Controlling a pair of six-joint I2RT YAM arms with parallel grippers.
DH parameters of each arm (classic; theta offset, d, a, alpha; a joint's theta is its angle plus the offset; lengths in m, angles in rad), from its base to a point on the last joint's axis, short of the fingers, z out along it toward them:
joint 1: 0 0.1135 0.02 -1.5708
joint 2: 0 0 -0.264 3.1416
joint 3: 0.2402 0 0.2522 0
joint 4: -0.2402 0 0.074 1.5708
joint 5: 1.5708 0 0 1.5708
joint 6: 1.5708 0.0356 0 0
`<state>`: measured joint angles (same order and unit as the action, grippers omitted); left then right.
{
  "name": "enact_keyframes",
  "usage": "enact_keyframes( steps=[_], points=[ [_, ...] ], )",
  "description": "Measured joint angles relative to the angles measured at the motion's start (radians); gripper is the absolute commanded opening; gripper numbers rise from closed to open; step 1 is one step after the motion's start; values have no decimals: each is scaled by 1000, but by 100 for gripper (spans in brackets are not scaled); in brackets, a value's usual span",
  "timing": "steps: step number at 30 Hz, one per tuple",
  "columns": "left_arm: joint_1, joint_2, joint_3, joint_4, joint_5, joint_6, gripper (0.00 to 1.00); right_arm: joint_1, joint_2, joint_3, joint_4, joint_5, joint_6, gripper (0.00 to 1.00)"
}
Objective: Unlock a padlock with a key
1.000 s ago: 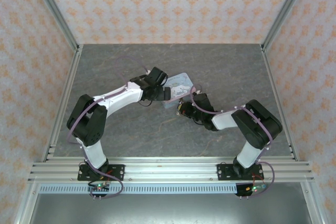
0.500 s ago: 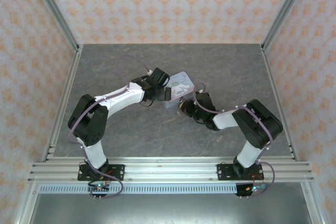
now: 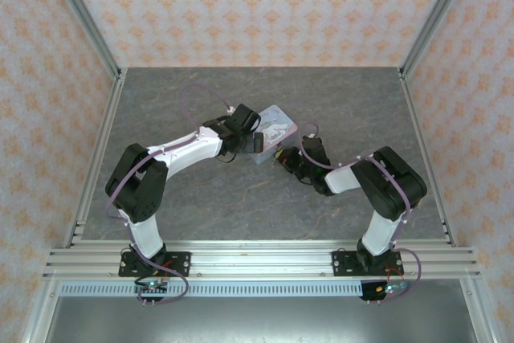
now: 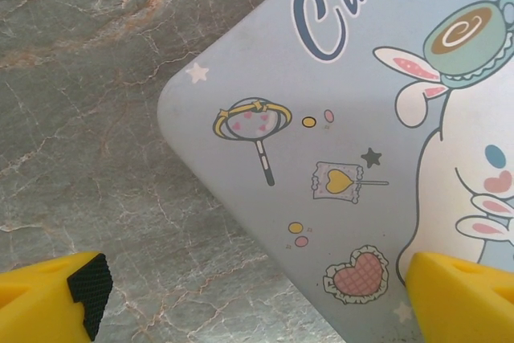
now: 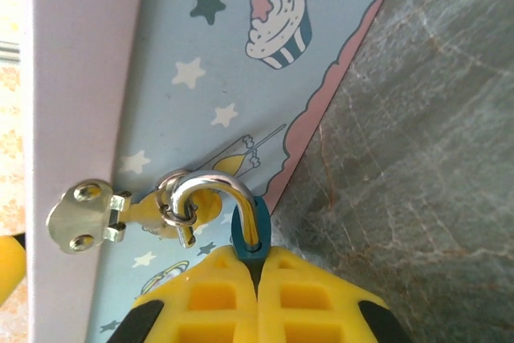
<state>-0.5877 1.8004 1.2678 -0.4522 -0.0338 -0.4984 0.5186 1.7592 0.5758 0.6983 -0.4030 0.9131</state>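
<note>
Box [image 3: 277, 126] sits mid-table [image 3: 201, 198]. Left gripper [image 4: 257, 299] is spread wide, straddling the lid corner. Right gripper [image 5: 257, 272] is pinched on the padlock [image 5: 243, 234], shackle [image 5: 213, 185] hooked through the box's hasp ring [image 5: 170, 198].

The left arm [image 3: 189, 149] and right arm [image 3: 341, 184] share white link shells, bulky black joint housings and thin purple cables [image 3: 191, 91]. Black base plates [image 3: 155, 263] sit bolted on a rail [image 3: 257, 261]. The jaws are bright yellow, ribbed, with black pads [image 4: 90, 283].
</note>
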Motion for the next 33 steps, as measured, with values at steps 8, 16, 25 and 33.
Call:
enact_keyframes(
  steps=[8, 16, 25, 33],
  points=[
    [0, 3, -1, 12, 0, 0, 94, -40, 7, 19, 1, -10, 31, 0],
    [0, 4, -1, 14, 0, 0, 94, -76, 7, 31, -9, -17, 31, 0],
    [1, 0, -1, 11, 13, 1, 97, -152, -126, -107, -30, -39, 28, 0],
    [5, -35, -1, -63, 95, 11, 98, -169, -314, -196, -202, -19, -18, 7]
  ],
)
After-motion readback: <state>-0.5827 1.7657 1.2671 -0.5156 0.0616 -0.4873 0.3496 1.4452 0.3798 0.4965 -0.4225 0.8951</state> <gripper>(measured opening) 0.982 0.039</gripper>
